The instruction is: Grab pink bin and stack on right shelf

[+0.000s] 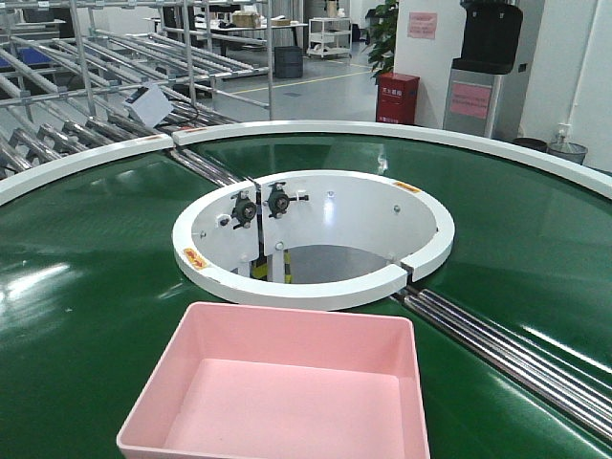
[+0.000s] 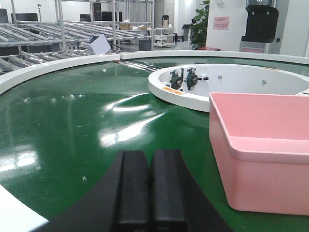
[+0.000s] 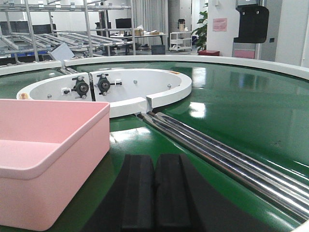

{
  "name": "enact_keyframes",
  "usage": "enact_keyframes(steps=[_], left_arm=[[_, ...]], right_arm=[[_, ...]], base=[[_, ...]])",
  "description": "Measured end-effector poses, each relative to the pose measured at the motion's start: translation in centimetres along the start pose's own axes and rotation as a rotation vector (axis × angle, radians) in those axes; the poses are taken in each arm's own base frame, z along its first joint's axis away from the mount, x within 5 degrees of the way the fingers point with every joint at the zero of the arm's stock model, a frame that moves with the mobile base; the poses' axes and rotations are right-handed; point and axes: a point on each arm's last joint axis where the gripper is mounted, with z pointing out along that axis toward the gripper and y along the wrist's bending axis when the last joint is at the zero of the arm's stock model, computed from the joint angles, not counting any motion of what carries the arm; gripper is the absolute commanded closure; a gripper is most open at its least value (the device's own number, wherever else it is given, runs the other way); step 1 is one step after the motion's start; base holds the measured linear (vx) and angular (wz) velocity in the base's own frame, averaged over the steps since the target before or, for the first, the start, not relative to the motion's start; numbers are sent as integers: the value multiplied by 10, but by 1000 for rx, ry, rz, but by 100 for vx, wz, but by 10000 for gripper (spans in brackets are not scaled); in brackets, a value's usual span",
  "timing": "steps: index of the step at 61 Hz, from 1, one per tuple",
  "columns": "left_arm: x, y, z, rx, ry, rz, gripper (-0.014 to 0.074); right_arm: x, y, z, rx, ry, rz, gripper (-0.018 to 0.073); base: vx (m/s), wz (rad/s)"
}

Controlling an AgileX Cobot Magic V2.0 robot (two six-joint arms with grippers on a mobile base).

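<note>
bin (image 1: 287,339) sits upright on the green belt (image 1: 86,287), bottom centre of the front view, just below the white ring (image 1: 430,244). It's empty

the only shelving in view is back beyond the belt, so nothing stacked yet. I'd call this pre-grasp

left gripper (image 2: 149,159): fingers pressed together, nothing between them, low over the belt at bottom centre of its frame. Bin wall fills the lower right there, apart from the fingers

right gripper (image 3: 154,166): same, pads pressed together and empty. Bin is at the lower left of its frame, not touching

why this layout, my read: the bin is wide and shallow, so one claw won't carry it level. An arm on each side, down at wall height, fits a two-arm lift

view differences:
- front cam shows the whole bin interior and the ring hole with two bearings (image 1: 258,204), but no grippers
- wrist cams show the claws, plus the bin's outer walls and thick rim from the side
- only the right wrist shows how near the steel rollers (image 3: 231,159) run to that arm, lower right of frame
- left wrist has just a short stretch of the rollers at the top, plus glare on the belt and pipe racks (image 2: 43,34) upper left

next move likely needs the jaws spread for the rim. Those smooth sloped walls look slippery to squeeze
</note>
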Motion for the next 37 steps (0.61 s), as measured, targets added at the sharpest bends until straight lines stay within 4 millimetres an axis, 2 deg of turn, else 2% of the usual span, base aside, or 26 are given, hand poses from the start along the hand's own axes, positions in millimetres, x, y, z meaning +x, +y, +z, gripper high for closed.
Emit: enact_keyframes(steps=[37], left_arm=[[-1,0,0,2,-15,0,603]], right_arm=[[-4,0,0,0,-41,0,568]], base=[[0,0]])
